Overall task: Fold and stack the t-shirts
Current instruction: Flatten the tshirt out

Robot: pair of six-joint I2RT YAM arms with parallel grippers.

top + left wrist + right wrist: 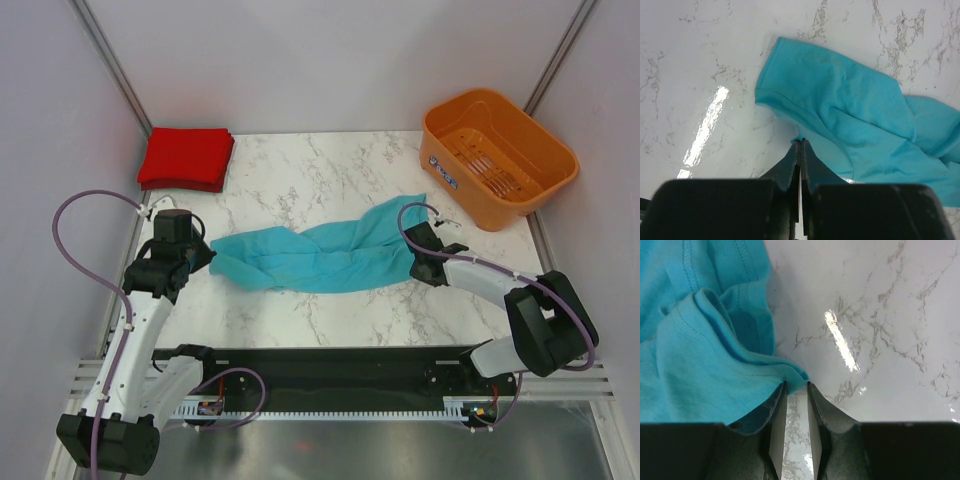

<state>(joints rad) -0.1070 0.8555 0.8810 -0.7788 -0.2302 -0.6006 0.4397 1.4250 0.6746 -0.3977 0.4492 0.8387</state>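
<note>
The teal-blue t-shirt [320, 255] lies crumpled and drawn out in a long band across the middle of the marble table. At its left end my left gripper [207, 258] is shut, with the shirt's edge [850, 120] pinched at the fingertips [801, 143]. At the right end my right gripper [418, 262] has its jaws a little apart, with a corner of the teal cloth [715, 350] lying at the tips [796, 385]. The red t-shirt [186, 158] sits folded at the far left corner.
An orange slotted basket [530, 200] stands at the far right corner. White walls enclose the table on three sides. A black rail with both arm bases runs along the near edge.
</note>
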